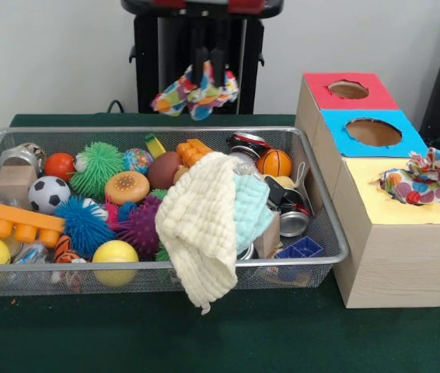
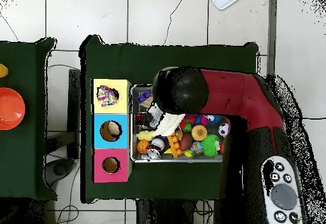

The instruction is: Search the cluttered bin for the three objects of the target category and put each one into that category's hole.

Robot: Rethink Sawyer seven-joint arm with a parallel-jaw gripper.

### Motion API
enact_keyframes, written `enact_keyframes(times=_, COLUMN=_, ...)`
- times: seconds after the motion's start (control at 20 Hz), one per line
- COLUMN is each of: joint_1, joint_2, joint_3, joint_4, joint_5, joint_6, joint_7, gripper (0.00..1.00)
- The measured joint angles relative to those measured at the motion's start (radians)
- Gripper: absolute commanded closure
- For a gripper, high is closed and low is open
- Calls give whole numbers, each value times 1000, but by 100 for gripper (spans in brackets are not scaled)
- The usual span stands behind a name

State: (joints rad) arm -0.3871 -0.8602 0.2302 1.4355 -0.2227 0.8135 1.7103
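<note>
My gripper (image 1: 211, 68) hangs above the far rim of the wire mesh bin (image 1: 64, 130) and is shut on a ruffled multicoloured fabric piece, held clear of the bin. A second, dotted fabric piece (image 1: 420, 177) sits at the hole of the yellow-topped box (image 1: 438, 211), partly sticking out. It also shows in the overhead view (image 2: 107, 95). A third piece is not visible. In the overhead view the red arm (image 2: 235, 94) hides the gripper and much of the bin (image 2: 132, 127).
A cream waffle cloth (image 1: 200, 229) drapes over the bin's front rim, with a pale teal cloth (image 1: 251, 203) beside it. Spiky balls (image 1: 96, 167), a soccer ball (image 1: 47, 193), an orange block (image 1: 10, 221) and cans fill the bin. Red-topped (image 1: 348, 89) and blue-topped (image 1: 373, 132) boxes have open holes.
</note>
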Motion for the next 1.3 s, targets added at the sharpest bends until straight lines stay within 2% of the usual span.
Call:
enact_keyframes(times=0.5, joint_1=119, joint_2=-19, joint_3=-6, joint_4=-18, joint_5=44, joint_6=36, joint_7=0, gripper=100)
enact_keyframes(times=1.05, joint_1=276, joint_2=6, joint_3=-38, joint_4=-138, joint_5=86, joint_6=131, joint_7=1, gripper=100)
enact_keyframes(times=1.3, joint_1=313, joint_2=19, joint_3=-59, joint_4=-174, joint_5=101, joint_6=139, joint_7=1, gripper=100)
